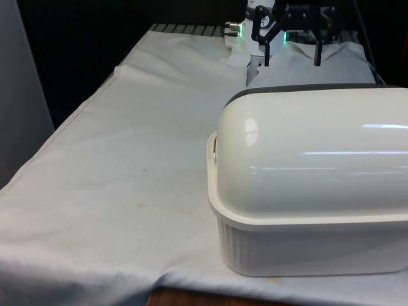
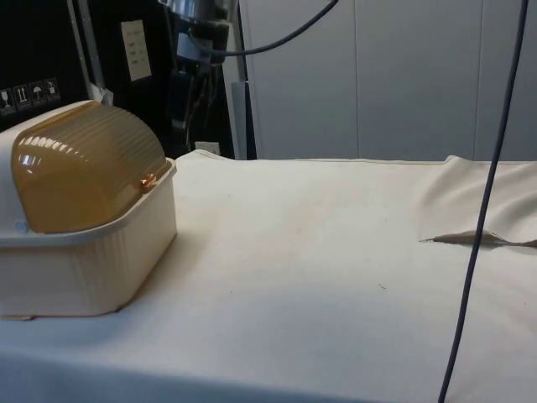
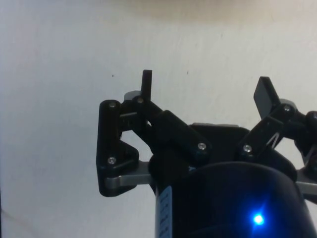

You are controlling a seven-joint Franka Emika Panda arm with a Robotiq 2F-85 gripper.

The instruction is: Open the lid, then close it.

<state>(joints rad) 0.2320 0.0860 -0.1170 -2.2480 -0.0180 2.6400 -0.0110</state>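
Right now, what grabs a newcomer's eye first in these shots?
The bread box dominates: a cream ribbed tub at the near edge on the front view's right, its amber lid down. Beyond it, the black end effector hangs open above the white cloth, touching nothing.

The bread box (image 2: 84, 252) is cream with fine vertical ribbing on its base; its domed lid (image 2: 88, 168) is translucent amber, ribbed too (from behind, in the front view, it reads glossy white with a dark grey edge). The gripper (image 1: 291, 62) is black, above a plain white cloth (image 1: 127, 159) faintly speckled.
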